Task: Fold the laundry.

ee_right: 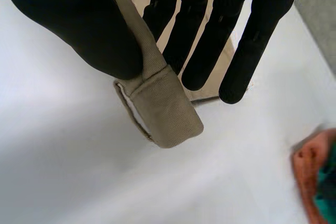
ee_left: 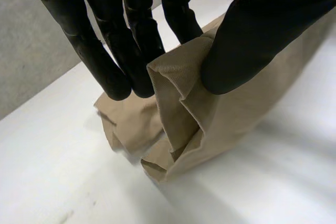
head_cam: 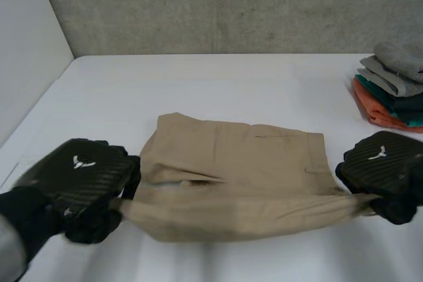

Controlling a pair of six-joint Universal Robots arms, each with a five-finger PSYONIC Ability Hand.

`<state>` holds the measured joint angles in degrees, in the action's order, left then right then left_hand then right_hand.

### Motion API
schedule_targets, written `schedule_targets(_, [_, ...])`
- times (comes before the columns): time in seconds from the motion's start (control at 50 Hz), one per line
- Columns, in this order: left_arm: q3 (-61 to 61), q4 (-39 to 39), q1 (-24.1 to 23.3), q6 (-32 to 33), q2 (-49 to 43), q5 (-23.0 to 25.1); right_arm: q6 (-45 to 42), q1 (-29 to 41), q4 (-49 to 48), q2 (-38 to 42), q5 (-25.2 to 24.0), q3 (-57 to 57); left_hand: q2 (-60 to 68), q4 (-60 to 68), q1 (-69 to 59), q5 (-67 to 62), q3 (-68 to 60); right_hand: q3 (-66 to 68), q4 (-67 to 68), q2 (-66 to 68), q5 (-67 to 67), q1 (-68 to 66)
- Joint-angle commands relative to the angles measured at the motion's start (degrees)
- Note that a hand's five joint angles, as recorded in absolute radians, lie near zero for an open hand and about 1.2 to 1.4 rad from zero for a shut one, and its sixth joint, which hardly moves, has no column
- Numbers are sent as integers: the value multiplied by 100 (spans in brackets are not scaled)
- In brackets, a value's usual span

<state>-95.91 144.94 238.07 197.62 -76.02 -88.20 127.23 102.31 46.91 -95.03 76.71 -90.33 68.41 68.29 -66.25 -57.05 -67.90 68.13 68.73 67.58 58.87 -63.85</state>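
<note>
Tan shorts (head_cam: 238, 176) lie across the middle of the white table (head_cam: 218, 84), their near edge lifted and stretched between my two hands. My left hand (head_cam: 82, 183) pinches the left near corner; in the left wrist view the thumb (ee_left: 247, 40) presses the bunched tan cloth (ee_left: 184, 114) against the fingers (ee_left: 113, 72). My right hand (head_cam: 383, 166) pinches the right near corner; in the right wrist view the thumb (ee_right: 89, 30) clamps a hemmed tan flap (ee_right: 163, 108) against the fingers (ee_right: 199, 51).
A stack of folded clothes (head_cam: 393, 87), grey on top of teal and orange, sits at the table's far right edge; its orange piece (ee_right: 310, 171) shows past my right hand. A grey wall stands behind the table.
</note>
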Motion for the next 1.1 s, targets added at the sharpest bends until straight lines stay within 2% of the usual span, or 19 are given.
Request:
schedule_targets(0.02, [213,-1257,73,417,473,602,-373,-80,977,-472,-297,279,1159,1171,-1375,-1295,-1210,1187,1127,1242,1113,-1615])
schedule_targets(0.22, [-32,-1469,29,461,369,865,-1103,-405,1549,-200,-491,-168,1159,1171,-1375,-1295,-1210,1187,1127,1242,1113,-1615])
schedule_targets(0.38, [-270,-1127,55,830,-527,848,-1341,-352,1313,572,-447,-328,1159,1171,-1375,-1295,-1210,1187,1127,1242,1113,-1615])
schedule_targets(0.44, [19,-372,318,1164,-1203,550,-1017,-247,795,1099,-403,23,1159,1171,-1375,-1295,-1210,1187,1127,1242,1113,-1615])
schedule_targets(0.46, [333,126,441,1269,-1536,358,-720,-160,463,1371,-316,355,1159,1171,-1375,-1295,-1210,1187,1127,1242,1113,-1615])
schedule_targets(0.52, [1002,919,530,1323,-1959,58,-165,51,-13,1715,-122,1015,1159,1171,-1375,-1295,-1210,1187,1127,1242,1113,-1615])
schedule_targets(0.56, [1836,1763,539,1314,-2311,-171,406,280,-479,1970,159,1893,1159,1171,-1375,-1295,-1210,1187,1127,1242,1113,-1615])
schedule_targets(0.64, [3172,3090,591,1139,-2611,-172,1470,509,-1349,2050,686,3405,1159,1171,-1375,-1295,-1210,1187,1127,1242,1113,-1615])
schedule_targets(0.7, [4067,4011,635,867,-2708,-58,2242,483,-2356,1998,923,4170,1159,1171,-1375,-1295,-1210,1187,1127,1242,1113,-1615])
schedule_targets(0.74, [4422,4296,644,708,-2717,-5,2543,465,-2939,1945,942,4392,1159,1171,-1375,-1295,-1210,1187,1127,1242,1113,-1615])
schedule_targets(0.78, [4773,4446,661,428,-2717,83,2789,447,-3719,1857,968,4559,1159,1171,-1375,-1295,-1210,1187,1127,1242,1113,-1615])
schedule_targets(0.86, [5090,4438,662,58,-2708,110,2790,456,-4329,1716,933,4568,1159,1171,-1375,-1295,-1210,1187,1127,1242,1113,-1615])
schedule_targets(0.98, [4828,4323,714,-22,-2673,22,2755,606,-4225,1891,757,4481,1159,1171,-1375,-1295,-1210,1187,1127,1242,1113,-1615])
schedule_targets(1.1, [3660,4358,846,-92,-2638,-40,2553,632,-4023,2120,634,3673,1159,1171,-1375,-1295,-1210,1187,1127,1242,1113,-1615])
